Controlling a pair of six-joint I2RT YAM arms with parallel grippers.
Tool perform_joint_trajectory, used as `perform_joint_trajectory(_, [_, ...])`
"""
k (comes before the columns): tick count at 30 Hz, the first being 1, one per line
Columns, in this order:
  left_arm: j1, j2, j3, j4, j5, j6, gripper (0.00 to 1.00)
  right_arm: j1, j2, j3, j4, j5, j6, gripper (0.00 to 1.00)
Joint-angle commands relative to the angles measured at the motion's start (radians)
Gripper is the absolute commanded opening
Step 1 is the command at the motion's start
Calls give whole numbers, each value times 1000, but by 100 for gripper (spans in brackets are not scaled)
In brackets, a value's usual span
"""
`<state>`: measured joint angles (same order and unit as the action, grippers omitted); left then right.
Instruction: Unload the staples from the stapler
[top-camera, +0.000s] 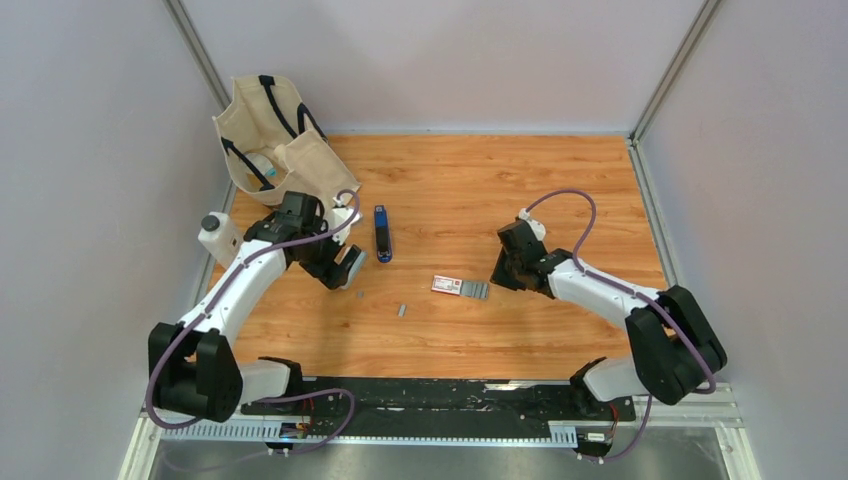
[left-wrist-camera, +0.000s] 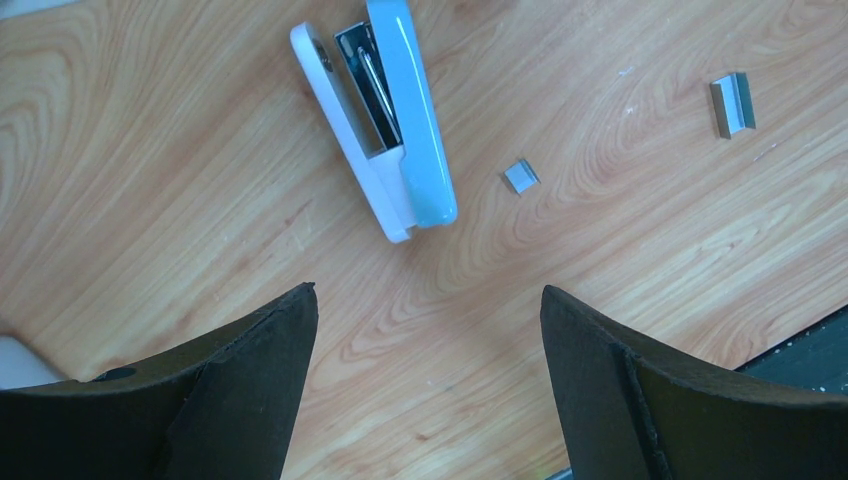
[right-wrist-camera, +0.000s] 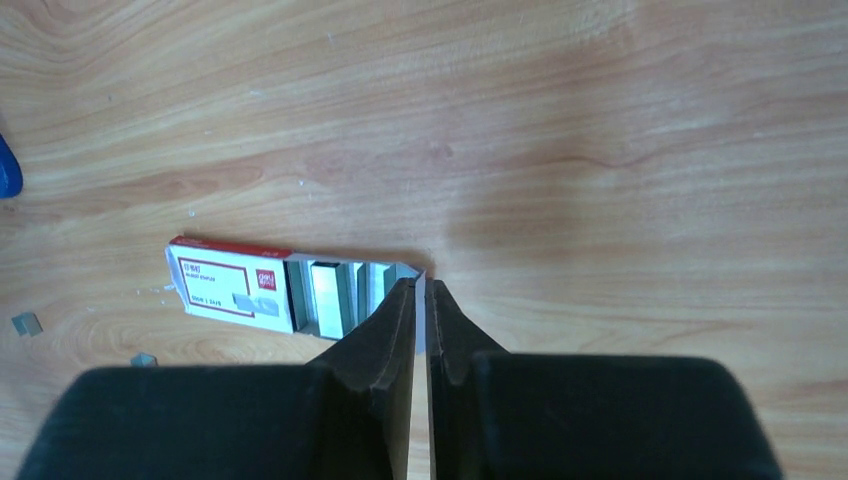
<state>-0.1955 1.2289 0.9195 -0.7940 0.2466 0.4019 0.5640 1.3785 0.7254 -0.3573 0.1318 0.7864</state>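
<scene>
A light-blue and white stapler (left-wrist-camera: 385, 120) lies hinged open on the wood, its metal channel showing. My left gripper (left-wrist-camera: 430, 300) hovers just short of it, open and holding nothing; from above it (top-camera: 338, 268) partly covers the stapler (top-camera: 352, 262). Two short silvery staples strips (left-wrist-camera: 733, 103) (left-wrist-camera: 521, 176) lie loose to the stapler's right, also seen from above (top-camera: 402, 310). My right gripper (right-wrist-camera: 421, 285) is shut on the thin white end wall of the pulled-out tray of the red-and-white staple box (right-wrist-camera: 235, 285). Grey staples (right-wrist-camera: 330, 298) fill that tray.
A dark blue stapler (top-camera: 382, 233) lies beyond the left gripper. A beige canvas bag (top-camera: 270, 140) stands at the back left, with a white bottle with a black cap (top-camera: 215, 235) beside the left arm. Grey walls close the table on three sides.
</scene>
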Motion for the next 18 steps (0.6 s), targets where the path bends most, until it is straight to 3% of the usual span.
perform_joint_trajectory(1, [-18,47,50,64,39,-15,90,-33,51,-3,95,-61,-30,10])
perform_joint_trajectory(13, [-41,141,73,101,23,-20,90,-36,131,-11,155,-116,-36,6])
perform_joint_trajectory(18, [-44,141,64,108,10,-15,90,-38,94,-3,104,-58,-56,7])
